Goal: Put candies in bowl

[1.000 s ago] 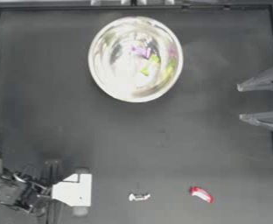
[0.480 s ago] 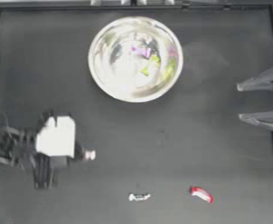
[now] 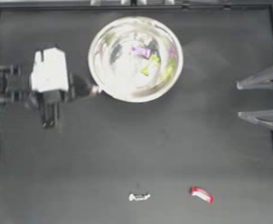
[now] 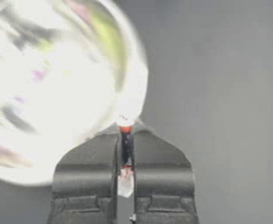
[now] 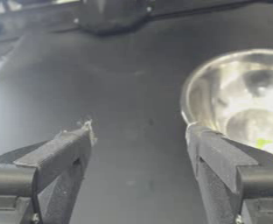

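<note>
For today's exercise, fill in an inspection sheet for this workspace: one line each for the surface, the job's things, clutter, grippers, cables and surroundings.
Surface: dark table, matte, bare between the items.
Job's things: silver bowl toward the far side, with a purple-white candy and a yellow-green candy inside; a white candy and a red-white candy lie apart on the table near the front edge.
Clutter: nothing seen.
Grippers: left gripper at the bowl's left rim, shut on a small wrapped candy; right gripper parked at the right edge, open, holding nothing.
Cables: nothing seen.
Surroundings: raised frame along the table's far edge.
</note>
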Tool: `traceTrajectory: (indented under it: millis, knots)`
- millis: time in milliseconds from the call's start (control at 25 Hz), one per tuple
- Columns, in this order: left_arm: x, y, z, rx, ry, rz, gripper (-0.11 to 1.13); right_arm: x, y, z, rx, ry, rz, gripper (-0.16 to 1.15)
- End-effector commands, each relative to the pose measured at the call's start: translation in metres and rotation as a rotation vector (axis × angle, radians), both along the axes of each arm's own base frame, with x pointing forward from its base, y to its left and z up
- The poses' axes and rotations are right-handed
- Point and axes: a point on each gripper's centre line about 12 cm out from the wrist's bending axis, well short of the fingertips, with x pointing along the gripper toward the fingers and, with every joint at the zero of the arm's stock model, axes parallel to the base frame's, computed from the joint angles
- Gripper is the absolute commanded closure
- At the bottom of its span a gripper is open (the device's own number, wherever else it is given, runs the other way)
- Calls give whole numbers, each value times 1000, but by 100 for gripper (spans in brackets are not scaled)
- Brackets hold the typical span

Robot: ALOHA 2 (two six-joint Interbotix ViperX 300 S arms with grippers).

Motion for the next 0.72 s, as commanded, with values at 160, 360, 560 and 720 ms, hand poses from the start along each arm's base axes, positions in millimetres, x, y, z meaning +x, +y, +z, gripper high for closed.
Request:
traceTrajectory:
  millis: [160,360,560,720]
  knots:
    - [17,46,3,30,-86,84,73,2,-2,7,-5,-28,-12,3]
    - [26,75,-7,48,-129,123,74,2,-2,7,-8,-30,-14,3]
    - [33,99,-25,48,-172,154,74,2,-3,8,-10,-36,-22,3]
    - [41,113,-40,40,-185,167,74,2,-4,7,-10,-41,-29,3]
